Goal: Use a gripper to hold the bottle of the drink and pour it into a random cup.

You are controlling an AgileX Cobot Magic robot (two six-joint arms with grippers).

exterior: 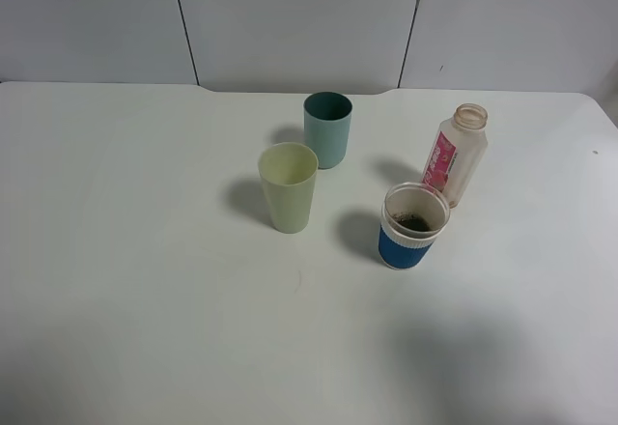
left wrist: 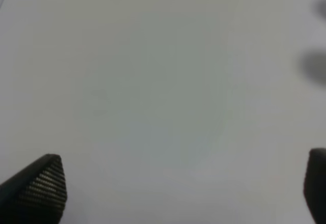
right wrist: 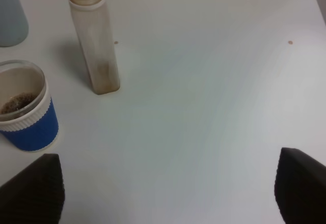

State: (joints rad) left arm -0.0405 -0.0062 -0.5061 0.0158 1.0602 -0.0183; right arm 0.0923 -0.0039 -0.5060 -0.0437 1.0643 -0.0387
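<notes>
The bottle (exterior: 456, 155) stands upright and capless on the white table, right of centre, with only a brownish residue inside; the right wrist view shows it too (right wrist: 96, 40). The cup (exterior: 414, 225), blue below with a white band, stands just in front of it and holds a little dark drink (exterior: 415, 222) at the bottom; it also shows in the right wrist view (right wrist: 24, 107). My right gripper (right wrist: 168, 193) is open and empty, set back from the bottle and cup. My left gripper (left wrist: 183, 188) is open over bare table. Neither gripper shows in the exterior view.
A teal cup (exterior: 328, 129) stands at the back centre, with its edge in the right wrist view (right wrist: 11, 15). A pale yellow-green cup (exterior: 288, 186) stands in front of it. The table's far edge (exterior: 290, 88) meets a grey panelled wall.
</notes>
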